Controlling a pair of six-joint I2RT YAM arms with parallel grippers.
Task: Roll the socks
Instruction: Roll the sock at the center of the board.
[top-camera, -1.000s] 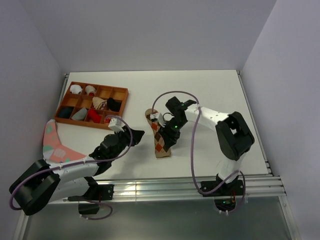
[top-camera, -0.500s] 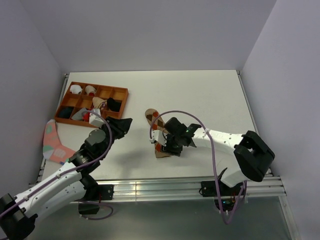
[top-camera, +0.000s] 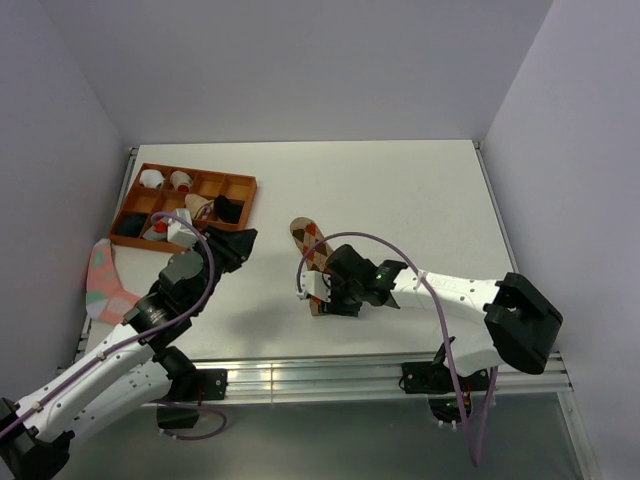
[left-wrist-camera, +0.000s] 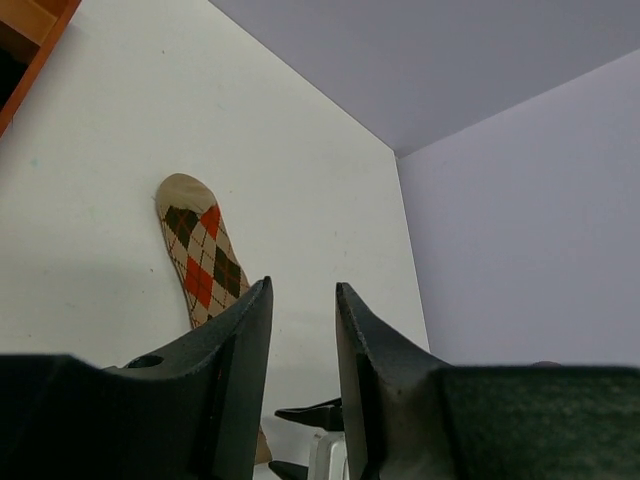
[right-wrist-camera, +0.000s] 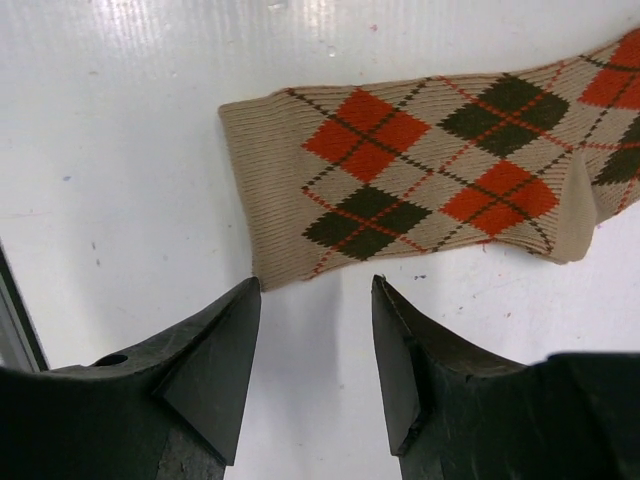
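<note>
Rolling not started, whole roll left to do; the tan-brown argyle knit sock (right-wrist-camera: 430, 170) with orange-red and dark diamonds lies flat and unrolled on the smooth white table (top-camera: 420, 200), front-centre. The right gripper (right-wrist-camera: 314, 292) hovers just off its ribbed cuff, fingers apart, empty; the left gripper (left-wrist-camera: 302, 292) is raised, fingers narrowly apart, empty.

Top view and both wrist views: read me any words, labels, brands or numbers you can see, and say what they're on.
None can be read in any view.
The argyle sock carries only diamonds, no lettering.
The pink sock has teal and white marks, too small to tell whether any is text.
The orange tray shows no legible label.
</note>
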